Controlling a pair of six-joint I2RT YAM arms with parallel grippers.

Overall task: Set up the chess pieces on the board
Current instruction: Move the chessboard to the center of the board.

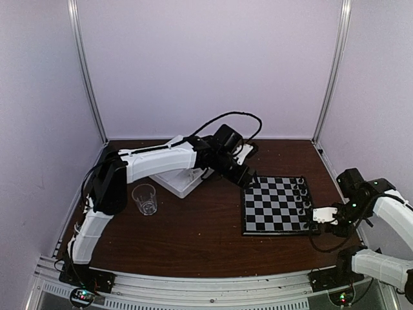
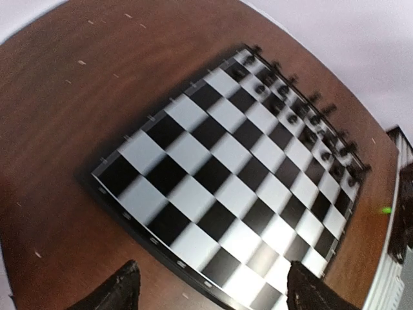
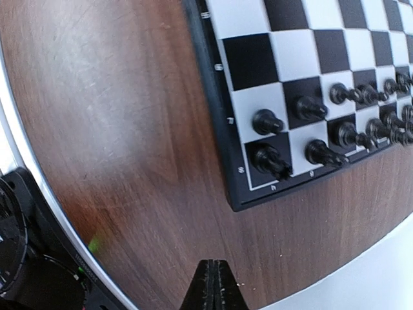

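Chess pieces (image 1: 301,194), tiny glossy black, lined the flat checkered board's (image 1: 276,205) right edge, centre right. Your left gripper (image 2: 210,290) gaped open above it; your right gripper (image 3: 213,281) was pinched shut. A clear glass (image 1: 145,199) stood left.

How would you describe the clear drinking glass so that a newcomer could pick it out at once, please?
On the dark brown wooden table, look left of the black-and-white checked chessboard, past the white plastic tray. The clear drinking glass stands upright beside the left arm; it alone is transparent.

Lab cell, white panel walls (image 1: 206,64), alu posts (image 1: 89,77)
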